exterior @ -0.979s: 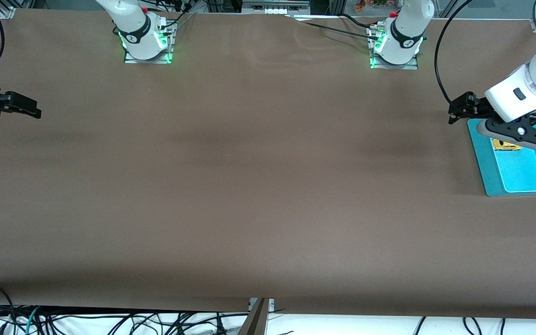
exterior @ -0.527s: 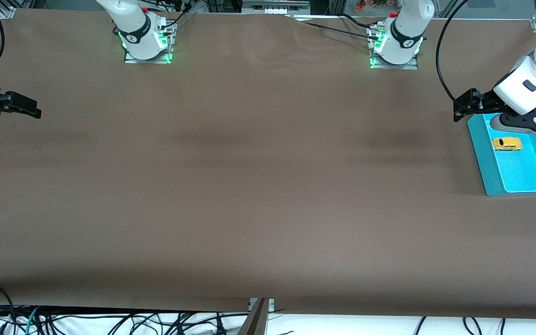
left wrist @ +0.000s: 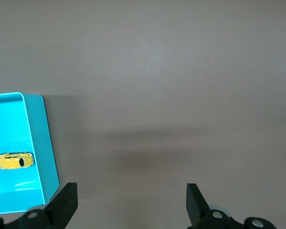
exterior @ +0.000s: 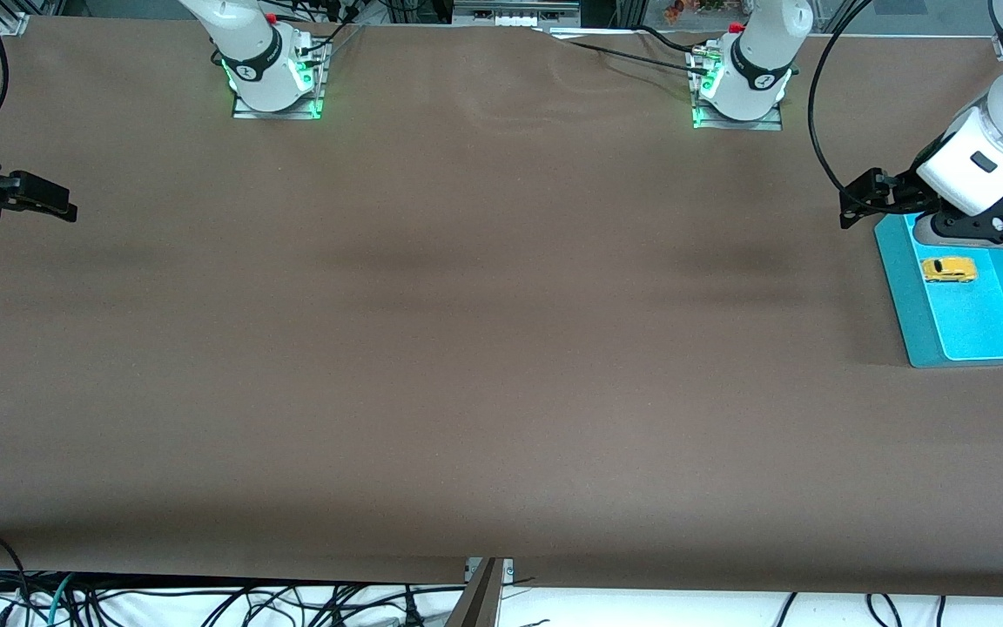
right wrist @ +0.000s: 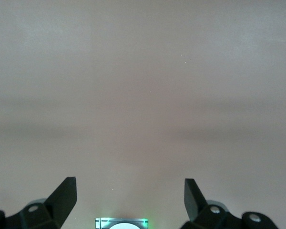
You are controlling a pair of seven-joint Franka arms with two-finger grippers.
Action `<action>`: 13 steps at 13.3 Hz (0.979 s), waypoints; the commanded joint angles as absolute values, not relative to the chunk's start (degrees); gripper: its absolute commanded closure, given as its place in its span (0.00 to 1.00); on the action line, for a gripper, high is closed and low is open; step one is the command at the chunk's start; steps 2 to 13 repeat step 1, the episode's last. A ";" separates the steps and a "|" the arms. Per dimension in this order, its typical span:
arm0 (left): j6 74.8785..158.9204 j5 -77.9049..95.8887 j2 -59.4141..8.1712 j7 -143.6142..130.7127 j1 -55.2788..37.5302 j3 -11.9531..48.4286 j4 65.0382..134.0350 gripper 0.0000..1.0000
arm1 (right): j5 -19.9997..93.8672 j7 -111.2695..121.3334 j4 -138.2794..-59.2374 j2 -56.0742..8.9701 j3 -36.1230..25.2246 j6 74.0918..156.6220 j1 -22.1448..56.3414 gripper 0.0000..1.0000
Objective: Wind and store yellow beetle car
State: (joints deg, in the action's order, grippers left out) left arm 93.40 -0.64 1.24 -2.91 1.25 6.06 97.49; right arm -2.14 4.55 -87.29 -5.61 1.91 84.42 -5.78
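Front view, yellow beetle car [exterior: 948, 269] in teal tray [exterior: 902, 287], left gripper [exterior: 972, 228] spread above; right gripper [right wrist: 128, 200] spread, waiting

A brown table [exterior: 467, 348] bears a turquoise tray [exterior: 906, 305].

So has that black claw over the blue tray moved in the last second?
Yes. The left gripper was covering the yellow beetle car in the blue tray; it has pulled back toward the robots' bases, open, leaving the car uncovered.
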 commanded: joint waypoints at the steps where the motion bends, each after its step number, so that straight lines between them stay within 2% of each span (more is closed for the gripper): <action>1: 94.31 0.97 2.81 -3.34 0.62 5.19 99.05 0.00 | -1.23 4.22 -85.78 -6.24 1.93 83.85 -6.06 0.00; 13: 94.31 0.97 2.81 -3.34 0.62 5.19 99.05 0.00 | -1.23 4.22 -85.78 -6.24 1.93 83.85 -6.06 0.00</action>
